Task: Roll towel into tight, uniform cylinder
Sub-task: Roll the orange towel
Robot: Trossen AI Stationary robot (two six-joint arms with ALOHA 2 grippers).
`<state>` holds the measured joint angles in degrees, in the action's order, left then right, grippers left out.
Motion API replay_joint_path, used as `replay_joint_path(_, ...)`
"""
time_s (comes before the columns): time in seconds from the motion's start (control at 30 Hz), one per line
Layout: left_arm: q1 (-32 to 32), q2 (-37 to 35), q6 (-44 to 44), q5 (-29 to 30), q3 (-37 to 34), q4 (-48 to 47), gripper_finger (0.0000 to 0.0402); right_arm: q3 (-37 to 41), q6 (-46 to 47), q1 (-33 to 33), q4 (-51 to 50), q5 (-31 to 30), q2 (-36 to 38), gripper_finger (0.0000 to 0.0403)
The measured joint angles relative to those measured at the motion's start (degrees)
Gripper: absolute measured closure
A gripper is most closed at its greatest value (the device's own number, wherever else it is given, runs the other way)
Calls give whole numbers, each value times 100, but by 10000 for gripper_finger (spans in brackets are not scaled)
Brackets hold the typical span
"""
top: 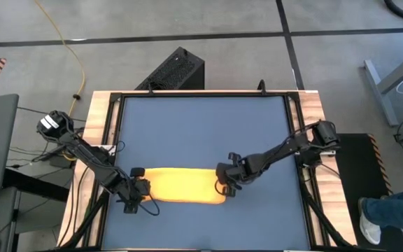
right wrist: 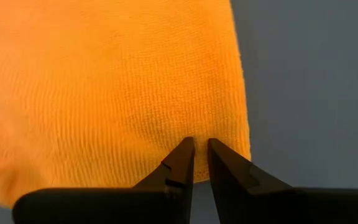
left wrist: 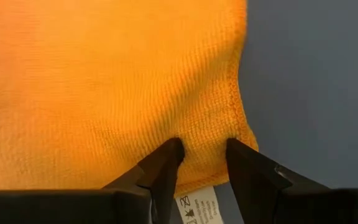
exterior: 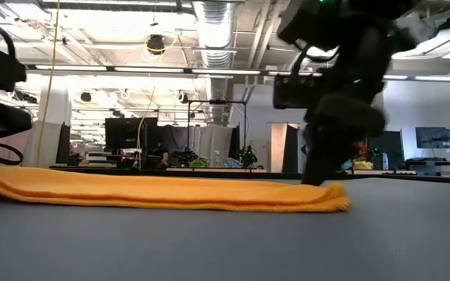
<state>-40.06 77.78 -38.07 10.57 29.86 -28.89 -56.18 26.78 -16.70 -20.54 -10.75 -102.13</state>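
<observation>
Currently left hand (top: 137,190) and right hand (top: 224,183) are at opposite ends of flat folded towel (top: 180,185) on mat (top: 201,126). Risks: shallow edge grips slipping; uneven pull skewing roll, leaving loose cone.

the towel (left wrist: 104,81) is soft knitted cloth with a stitched hem; the mat (top: 201,126) looks smooth and matt.

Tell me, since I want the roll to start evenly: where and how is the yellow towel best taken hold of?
Probably by its two short ends, from above. The towel lies flat as a long folded strip on the blue mat, so only its thin edges offer a pinch. The left gripper straddles the hem by the white tag; the right gripper is at the opposite end.
</observation>
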Motion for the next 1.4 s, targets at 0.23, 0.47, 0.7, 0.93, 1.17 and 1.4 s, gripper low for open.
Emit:
replay_joint_path(0.23,494,57,289,966,393,-1242,267,-421,683,-572,-362,469,-36,327)
replay_joint_path(0.47,1012,44,652,728,659,-2204,267,-1291,105,-749,-1187,353,-31,327)
replay_joint_path(0.7,1068,36,1187,444,663,-2176,267,-1469,-1805,-470,161,-672,-138,327)
replay_joint_path(0.93,1065,28,471,317,672,-2238,267,-1526,-3468,392,3081,78,-1087,327)
replay_joint_path(1.17,1060,24,-153,427,733,-2658,267,-2454,-3254,1231,3383,209,-2188,327)
replay_joint_path(1.4,1059,22,-167,828,1165,-3130,267,-3391,-3280,1416,3183,687,-2885,327)
